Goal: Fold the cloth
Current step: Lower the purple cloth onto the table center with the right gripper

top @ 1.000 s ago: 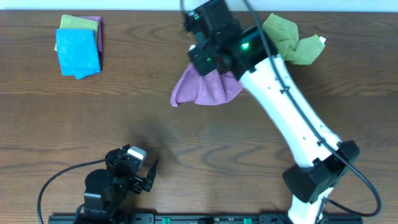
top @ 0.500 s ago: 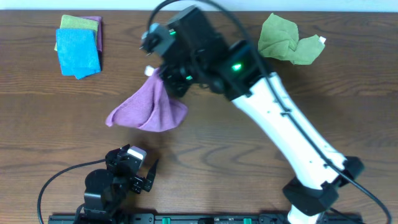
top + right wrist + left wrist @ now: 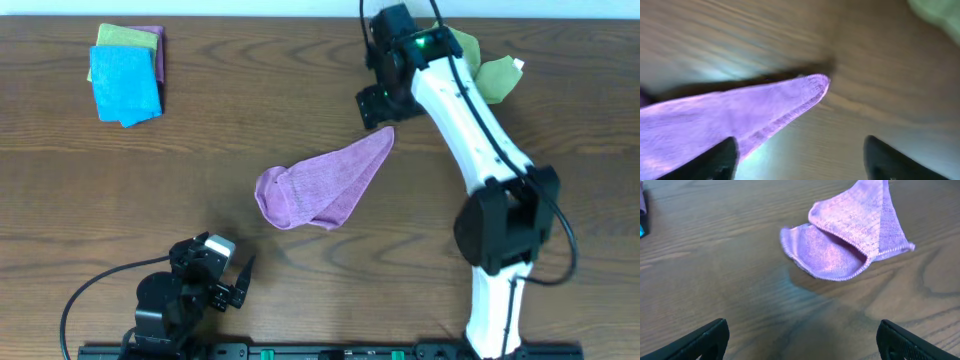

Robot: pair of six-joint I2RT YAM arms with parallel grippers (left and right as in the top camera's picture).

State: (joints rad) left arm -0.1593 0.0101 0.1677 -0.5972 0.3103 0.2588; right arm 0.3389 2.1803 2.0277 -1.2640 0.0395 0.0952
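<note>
The cloth lies loose, left tool and right tool spread, green cloth partly under right arm.

Even bright light, soft shadow beneath the cloth, heavy blur in right wrist view.

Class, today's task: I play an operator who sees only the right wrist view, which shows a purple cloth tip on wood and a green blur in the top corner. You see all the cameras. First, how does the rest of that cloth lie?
Observer: The purple cloth lies in a long slanted shape, partly doubled over, with its wide end nearer the left gripper.
Operator: Is the left gripper touching it?
Observer: No. Its jaws are open, and bare wood shows between them and the cloth.
Operator: And the green blur?
Observer: That is a crumpled light-green cloth, lying apart from the purple one.
</note>
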